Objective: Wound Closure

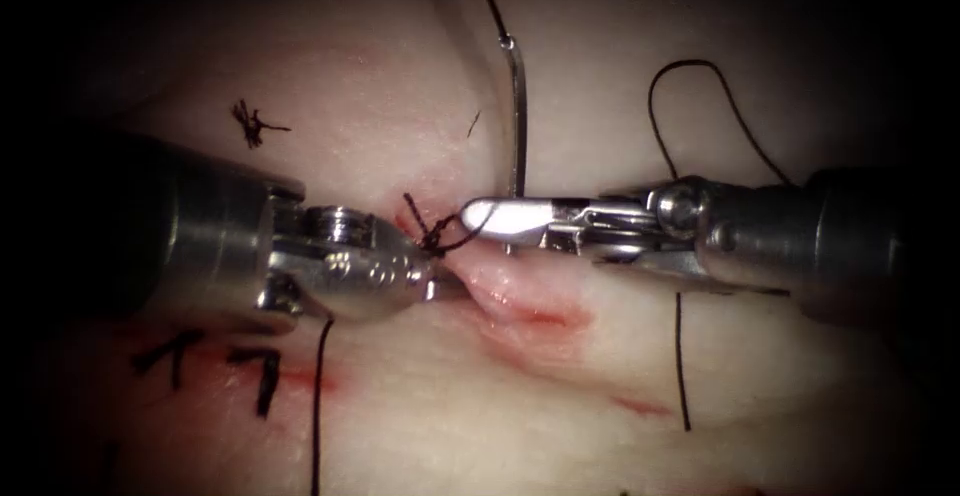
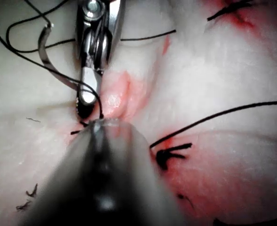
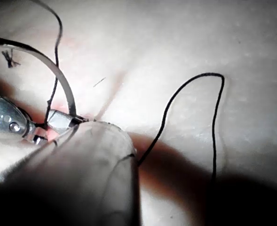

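Needle point(image 1: 517, 106) in right claw point(image 1: 510, 218), near its tip end, above the tissue point(image 1: 600, 106).

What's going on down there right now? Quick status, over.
Right tool shut on the needle near its tip end. Left tool at the cut, by the thread; grip unclear. Needle out of tissue.

The pale, moist pork-belly tissue point(image 1: 620, 116) has a soft, faintly glistening surface, wetter and glossier along the pink lips of the cut point(image 1: 520, 301), where thin red fluid point(image 1: 545, 316) shines. The slim curved steel needle point(image 1: 517, 126) is smooth and brightly polished. The black thread point(image 1: 681, 356) looks matt and fine, fraying into rough tufts at a cut end point(image 1: 252, 124). Both tools are bare metal: the left arm's tool point(image 1: 432, 278) is rounded and satin-bright, the right arm's tool point(image 1: 490, 218) mirror-glossy on its flat jaw.
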Controlling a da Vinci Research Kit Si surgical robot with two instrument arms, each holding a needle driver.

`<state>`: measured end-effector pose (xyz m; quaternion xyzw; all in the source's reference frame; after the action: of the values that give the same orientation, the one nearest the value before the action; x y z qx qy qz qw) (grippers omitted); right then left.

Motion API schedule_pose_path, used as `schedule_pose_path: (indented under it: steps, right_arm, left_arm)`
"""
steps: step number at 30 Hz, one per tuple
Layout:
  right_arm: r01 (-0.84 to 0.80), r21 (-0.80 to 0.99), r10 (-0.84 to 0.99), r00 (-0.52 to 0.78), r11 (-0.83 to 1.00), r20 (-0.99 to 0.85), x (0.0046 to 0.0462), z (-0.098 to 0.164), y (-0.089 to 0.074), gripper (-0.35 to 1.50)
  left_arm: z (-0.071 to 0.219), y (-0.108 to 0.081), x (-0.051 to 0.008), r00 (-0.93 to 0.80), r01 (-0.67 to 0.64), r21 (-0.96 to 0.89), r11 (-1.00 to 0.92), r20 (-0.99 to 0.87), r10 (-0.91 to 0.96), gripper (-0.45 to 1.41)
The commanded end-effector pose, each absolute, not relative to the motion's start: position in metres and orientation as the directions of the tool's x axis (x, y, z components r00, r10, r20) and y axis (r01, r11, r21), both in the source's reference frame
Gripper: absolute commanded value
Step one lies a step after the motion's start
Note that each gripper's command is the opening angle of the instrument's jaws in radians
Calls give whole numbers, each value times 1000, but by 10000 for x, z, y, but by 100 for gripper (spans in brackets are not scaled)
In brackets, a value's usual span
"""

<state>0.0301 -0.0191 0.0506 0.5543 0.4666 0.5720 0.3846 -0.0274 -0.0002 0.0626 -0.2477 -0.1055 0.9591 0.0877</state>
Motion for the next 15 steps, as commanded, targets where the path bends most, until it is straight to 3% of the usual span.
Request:
schedule_pose_path:
  steps: [1, 5, 15]
  right_arm:
    - [70, 970, 959, -153, -232, 240, 305, 529, -167, 110]
    - [-16, 996, 957, -278, -93, 84, 294, 556, -114, 140]
    - [-194, 973, 909, -371, 126, -191, 264, 578, -33, 148]
  left_arm:
    - [632, -3, -279, -862, -115, -245, -963, -458, 220, -45]
    - [631, -4, -280, -862, -116, -245, -962, -457, 220, -45]
    - [630, -6, -281, -862, -117, -245, -962, -456, 221, -45]
